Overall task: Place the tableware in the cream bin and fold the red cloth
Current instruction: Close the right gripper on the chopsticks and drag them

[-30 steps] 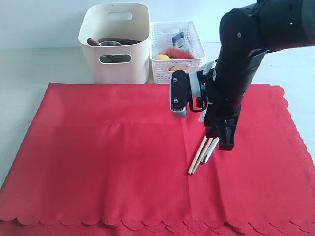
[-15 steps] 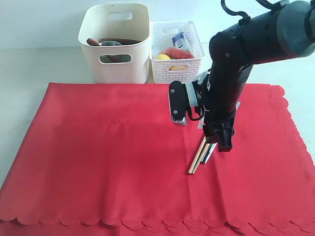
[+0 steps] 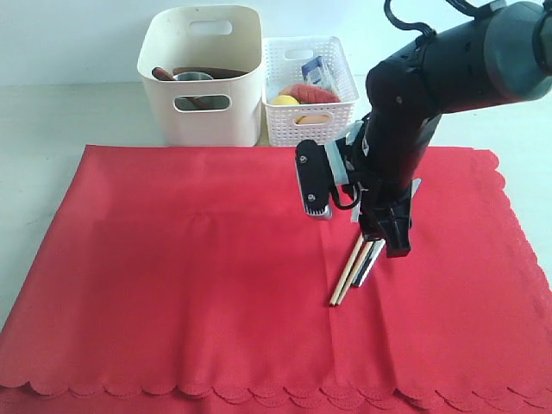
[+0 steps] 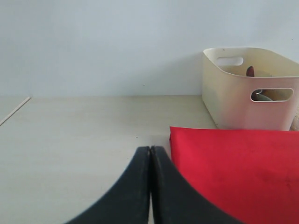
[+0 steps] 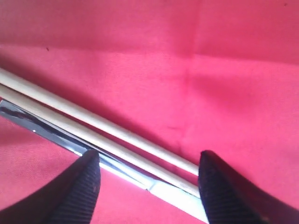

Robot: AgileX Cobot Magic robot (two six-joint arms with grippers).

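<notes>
The red cloth (image 3: 172, 276) lies spread flat over the table. On it, right of the middle, a pair of wooden chopsticks (image 3: 347, 276) and a metal knife (image 3: 369, 263) lie side by side. My right gripper (image 3: 385, 244) points down over their far ends, open. In the right wrist view its gripper (image 5: 147, 172) straddles the chopsticks (image 5: 93, 119) and the knife (image 5: 130, 177), gripping neither. The cream bin (image 3: 203, 129) stands behind the cloth holding a steel cup (image 3: 194, 78) and brown wooden pieces. My left gripper (image 4: 150, 150) is shut and empty, beside a corner of the cloth (image 4: 233, 172).
A white perforated basket (image 3: 310, 121) with food and a small carton stands right of the cream bin. The cream bin (image 4: 233, 102) also shows in the left wrist view, beyond the cloth's corner. Bare pale table surrounds the cloth.
The right arm's upper part has drawn back from the camera, while its gripper stays low over the chopsticks and knife. Those two have not moved.
</notes>
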